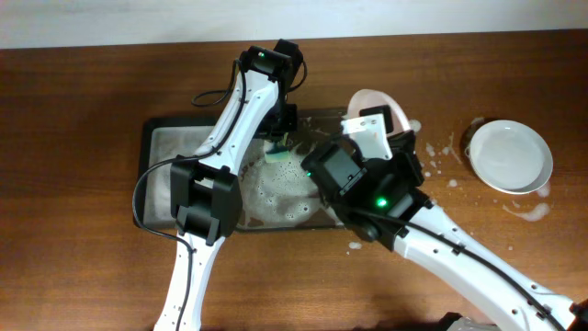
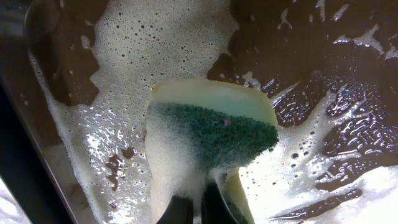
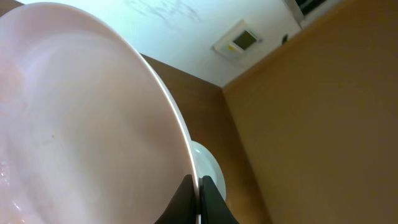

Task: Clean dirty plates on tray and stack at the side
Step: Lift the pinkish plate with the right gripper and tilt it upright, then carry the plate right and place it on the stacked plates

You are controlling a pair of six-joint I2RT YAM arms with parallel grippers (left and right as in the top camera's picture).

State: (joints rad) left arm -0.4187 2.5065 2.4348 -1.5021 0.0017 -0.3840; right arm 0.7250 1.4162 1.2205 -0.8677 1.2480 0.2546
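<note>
Your left end effector (image 2: 194, 210) is pressed together on the green-faced sponge (image 2: 211, 134) over the foamy tray (image 1: 158, 138), your right end effector (image 3: 198, 198) pinches the rim of a tilted plate (image 3: 81, 124) at the tray's right end, and a second plate (image 1: 510, 154) sits on the worktop (image 1: 73, 92) beyond.

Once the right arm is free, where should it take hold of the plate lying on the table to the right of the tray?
By the rim. That plate lies flat, open side up, so only its thin raised edge fits between the fingers. Probably come from above at the edge facing the tray, one finger inside, one outside.
</note>
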